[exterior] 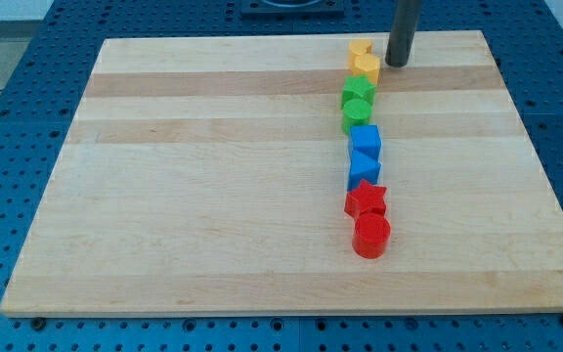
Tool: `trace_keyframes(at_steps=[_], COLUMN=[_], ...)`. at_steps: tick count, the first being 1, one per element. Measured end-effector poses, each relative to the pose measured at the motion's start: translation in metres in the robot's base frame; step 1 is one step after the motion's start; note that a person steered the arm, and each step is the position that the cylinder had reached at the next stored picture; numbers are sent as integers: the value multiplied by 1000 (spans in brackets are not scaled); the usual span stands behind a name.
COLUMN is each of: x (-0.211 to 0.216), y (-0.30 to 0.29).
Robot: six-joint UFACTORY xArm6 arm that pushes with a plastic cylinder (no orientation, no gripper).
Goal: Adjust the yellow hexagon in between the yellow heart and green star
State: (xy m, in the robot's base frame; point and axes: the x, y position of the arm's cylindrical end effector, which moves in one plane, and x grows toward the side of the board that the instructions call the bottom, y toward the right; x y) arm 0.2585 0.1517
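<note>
The yellow hexagon (367, 67) sits near the view's top, right of centre, touching the yellow heart (359, 49) just above it and the green star (358, 92) just below it. My tip (397, 63) stands on the board just to the right of the yellow hexagon, a small gap apart. The rod rises out of the view's top.
Below the green star, a near-vertical column continues down the view: a green cylinder (357, 115), a blue block (366, 141), a second blue block (364, 168), a red star (366, 199) and a red cylinder (371, 236). The wooden board (213, 196) lies on a blue perforated table.
</note>
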Motion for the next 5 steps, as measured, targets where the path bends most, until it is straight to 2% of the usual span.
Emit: trace_keyframes(at_steps=[5], x=[11], y=[0])
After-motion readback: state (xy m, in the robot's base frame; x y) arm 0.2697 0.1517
